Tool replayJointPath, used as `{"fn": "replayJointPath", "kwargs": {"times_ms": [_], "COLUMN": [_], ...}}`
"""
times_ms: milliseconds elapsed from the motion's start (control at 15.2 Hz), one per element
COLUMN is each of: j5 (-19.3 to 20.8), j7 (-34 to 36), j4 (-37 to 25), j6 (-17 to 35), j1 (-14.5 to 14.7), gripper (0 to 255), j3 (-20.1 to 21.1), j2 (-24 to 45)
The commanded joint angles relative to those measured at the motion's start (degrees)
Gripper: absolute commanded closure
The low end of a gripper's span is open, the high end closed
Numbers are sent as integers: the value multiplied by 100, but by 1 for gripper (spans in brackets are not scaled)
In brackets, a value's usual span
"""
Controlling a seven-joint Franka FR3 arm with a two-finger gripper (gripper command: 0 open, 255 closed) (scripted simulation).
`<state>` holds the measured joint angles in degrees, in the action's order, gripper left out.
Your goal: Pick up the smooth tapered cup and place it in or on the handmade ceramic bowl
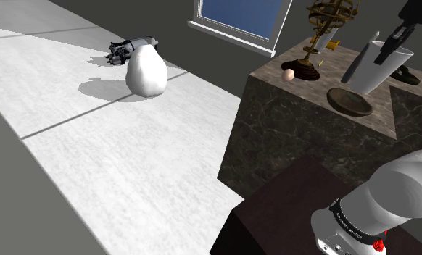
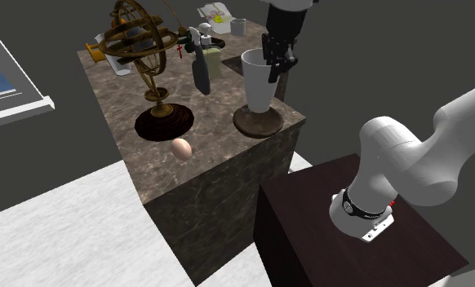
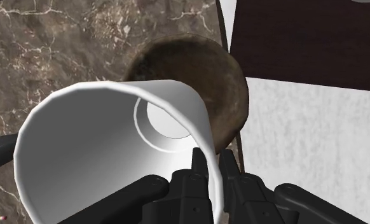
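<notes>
Tool (image 3: 209,167) is pinching the white cup (image 3: 95,146) by its rim, right over the brown bowl (image 3: 231,89) below it. Placing step, I'd say. Next up: lower and let go.

Dim overall; bright band across floor (image 1: 115,166); soft shadow beside white blob (image 1: 146,72).

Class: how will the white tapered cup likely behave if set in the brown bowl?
Probably tippy: the cup narrows to a small base under a wide mouth. Likely slippery: smooth wall, pinched at the rim by the gripper.
</notes>
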<state>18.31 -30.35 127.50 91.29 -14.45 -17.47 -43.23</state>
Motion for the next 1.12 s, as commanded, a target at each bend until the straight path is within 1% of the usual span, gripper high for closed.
{"fn": "replayJointPath", "kwargs": {"times_ms": [0,330,858,924,1056], "j5": [25,94,96,96,96], "j7": [30,87,89,89,89], "j4": [199,645,657,657,658], "j6": [140,479,488,488,489], "j1": [-13,-45,-45,-45,-45], "gripper": [255,255,255,0,0], "j3": [-16,-78,-80,-80,-80], "j2": [-62,-167,-170,-170,-170]}}
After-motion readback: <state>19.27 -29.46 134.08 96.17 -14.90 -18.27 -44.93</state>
